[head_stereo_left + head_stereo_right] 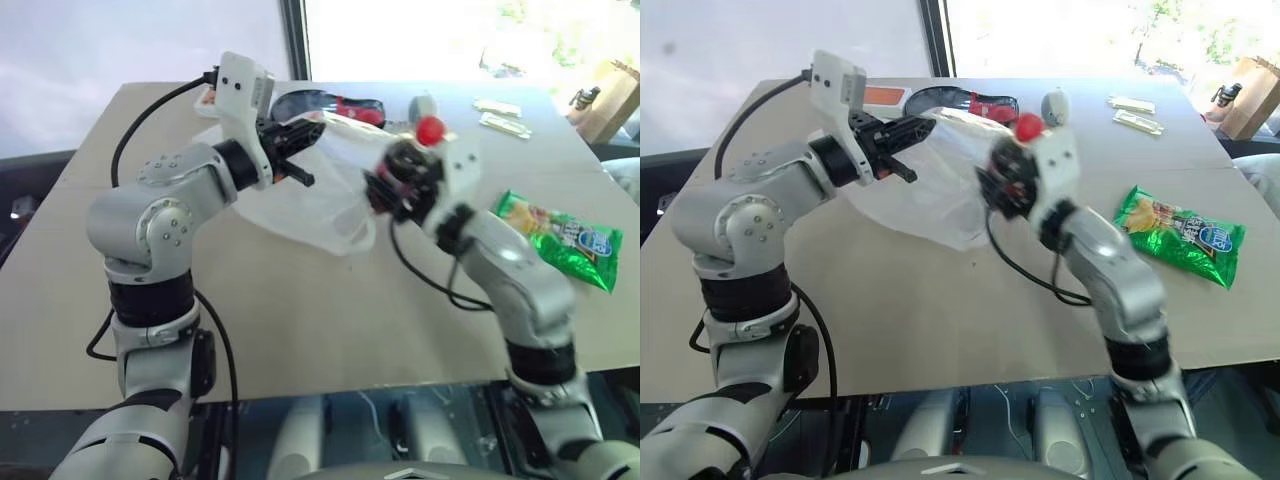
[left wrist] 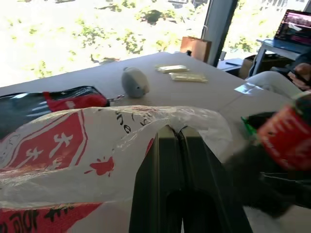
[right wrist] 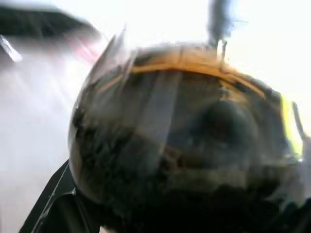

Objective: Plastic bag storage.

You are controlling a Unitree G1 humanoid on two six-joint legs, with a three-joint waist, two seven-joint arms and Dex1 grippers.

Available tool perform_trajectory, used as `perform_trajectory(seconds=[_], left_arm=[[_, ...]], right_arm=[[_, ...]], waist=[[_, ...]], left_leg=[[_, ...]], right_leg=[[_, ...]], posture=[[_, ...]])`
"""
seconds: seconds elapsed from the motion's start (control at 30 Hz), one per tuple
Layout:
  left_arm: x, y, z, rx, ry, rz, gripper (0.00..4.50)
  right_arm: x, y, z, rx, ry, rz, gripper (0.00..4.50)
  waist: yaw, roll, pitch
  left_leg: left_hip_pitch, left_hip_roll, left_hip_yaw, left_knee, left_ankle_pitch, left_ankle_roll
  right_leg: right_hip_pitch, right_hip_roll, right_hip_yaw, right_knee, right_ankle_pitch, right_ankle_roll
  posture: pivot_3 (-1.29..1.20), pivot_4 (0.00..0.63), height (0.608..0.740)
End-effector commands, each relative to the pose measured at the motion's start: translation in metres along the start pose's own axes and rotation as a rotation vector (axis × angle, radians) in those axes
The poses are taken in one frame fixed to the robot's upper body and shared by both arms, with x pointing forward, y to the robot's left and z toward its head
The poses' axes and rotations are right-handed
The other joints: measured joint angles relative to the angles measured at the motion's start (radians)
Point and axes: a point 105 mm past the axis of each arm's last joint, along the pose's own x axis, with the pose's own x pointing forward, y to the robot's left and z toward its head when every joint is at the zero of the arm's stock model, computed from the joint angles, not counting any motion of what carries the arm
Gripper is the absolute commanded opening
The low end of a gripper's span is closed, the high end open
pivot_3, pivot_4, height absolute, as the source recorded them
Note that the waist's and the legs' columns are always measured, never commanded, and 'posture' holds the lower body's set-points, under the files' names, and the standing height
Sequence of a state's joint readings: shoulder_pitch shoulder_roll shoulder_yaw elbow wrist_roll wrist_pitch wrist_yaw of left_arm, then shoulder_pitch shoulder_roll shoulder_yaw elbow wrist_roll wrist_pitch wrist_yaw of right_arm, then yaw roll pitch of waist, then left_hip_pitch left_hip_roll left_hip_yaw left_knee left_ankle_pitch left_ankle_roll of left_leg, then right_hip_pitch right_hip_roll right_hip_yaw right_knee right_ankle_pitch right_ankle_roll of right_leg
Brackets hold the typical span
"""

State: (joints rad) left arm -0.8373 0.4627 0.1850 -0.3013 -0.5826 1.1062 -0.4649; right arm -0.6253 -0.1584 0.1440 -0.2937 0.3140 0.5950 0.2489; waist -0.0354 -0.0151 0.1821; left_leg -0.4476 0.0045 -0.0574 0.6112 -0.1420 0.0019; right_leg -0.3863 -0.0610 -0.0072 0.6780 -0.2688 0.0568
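On the far part of the table point(image 1: 300, 330), the plastic bag point(image 1: 320, 200) rests with only its edge held up by your left gripper.

Your left gripper point(image 1: 295, 150) has its fingers clenched flat together on a fold of the bag's upper edge, as its wrist view shows, so hold that pinch steady. Your right gripper point(image 1: 995, 185) holds a bottle close to the bag's other side, though its own view is blurred. Before you gather or fold, I'd judge you should get a sure second hold near the loose lower edge, then draw the two holds together slowly so the thin film bunches rather than slips. Keep the bag off the green snack packet point(image 1: 560, 240) lying to your right.
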Motion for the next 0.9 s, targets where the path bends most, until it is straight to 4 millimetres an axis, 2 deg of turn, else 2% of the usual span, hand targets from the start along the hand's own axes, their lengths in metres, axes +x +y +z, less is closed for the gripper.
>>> perform_trajectory(seconds=[0.03,0.13,0.27,0.33,0.4,0.5,0.73,0.9], left_arm=[[-0.007,-0.010,0.015,-0.033,-0.071,-0.039,0.00],[-0.011,-0.011,0.021,-0.106,-0.108,-0.049,0.00],[-0.018,-0.009,0.022,-0.147,-0.110,-0.032,0.00],[-0.020,-0.011,0.020,-0.151,-0.107,-0.034,0.00],[-0.021,-0.010,0.018,-0.171,-0.103,-0.017,0.00],[-0.023,0.000,0.015,-0.212,-0.107,0.035,0.00],[-0.024,0.017,0.013,-0.264,-0.121,0.127,0.00],[-0.023,0.020,0.016,-0.253,-0.129,0.138,0.00]], right_arm=[[0.022,0.005,-0.002,-0.043,-0.060,0.019,3.10],[0.036,0.010,-0.019,-0.050,-0.062,0.036,3.10],[0.040,0.016,-0.036,-0.319,-0.053,0.084,3.10],[0.041,0.016,-0.038,-0.407,-0.064,0.088,3.10],[0.040,0.012,-0.034,-0.463,-0.097,0.058,3.10],[0.037,0.006,-0.015,-0.543,-0.185,0.005,3.10],[0.021,0.002,0.008,-0.557,-0.267,-0.020,3.10],[0.007,0.014,0.000,-0.557,-0.227,0.059,3.10]], waist=[[0.009,0.000,0.000],[0.015,-0.001,0.000],[0.017,-0.001,0.001],[0.017,-0.001,0.001],[0.017,-0.001,0.001],[0.016,-0.001,0.001],[0.019,-0.001,0.001],[0.022,-0.001,0.001]], left_leg=[[0.000,0.000,0.000,0.000,0.000,0.000],[-0.001,-0.001,0.001,0.000,0.000,0.000],[-0.002,-0.001,0.001,0.000,0.000,0.000],[-0.002,-0.001,0.001,0.000,0.000,0.000],[-0.001,-0.001,0.001,0.000,0.000,0.000],[-0.001,-0.001,0.001,0.000,0.000,0.000],[-0.001,-0.001,0.002,0.000,0.000,-0.001],[-0.001,-0.001,0.002,0.000,0.000,-0.001]], right_leg=[[0.000,0.000,0.000,0.000,0.000,0.000],[0.000,-0.001,0.001,-0.001,0.000,0.000],[-0.002,-0.001,0.001,0.000,0.000,0.000],[-0.002,-0.001,0.001,0.000,0.000,0.000],[-0.002,-0.001,0.001,0.000,0.000,0.000],[-0.002,-0.001,0.001,0.000,0.000,0.000],[-0.002,0.000,0.002,0.000,0.000,0.000],[-0.002,-0.001,0.002,0.000,0.000,0.000]], posture=[[0.00,0.150,0.740],[0.00,0.150,0.740],[0.00,0.150,0.740],[0.00,0.150,0.740],[0.00,0.150,0.740],[0.00,0.150,0.740],[0.00,0.150,0.740],[0.00,0.150,0.740]])
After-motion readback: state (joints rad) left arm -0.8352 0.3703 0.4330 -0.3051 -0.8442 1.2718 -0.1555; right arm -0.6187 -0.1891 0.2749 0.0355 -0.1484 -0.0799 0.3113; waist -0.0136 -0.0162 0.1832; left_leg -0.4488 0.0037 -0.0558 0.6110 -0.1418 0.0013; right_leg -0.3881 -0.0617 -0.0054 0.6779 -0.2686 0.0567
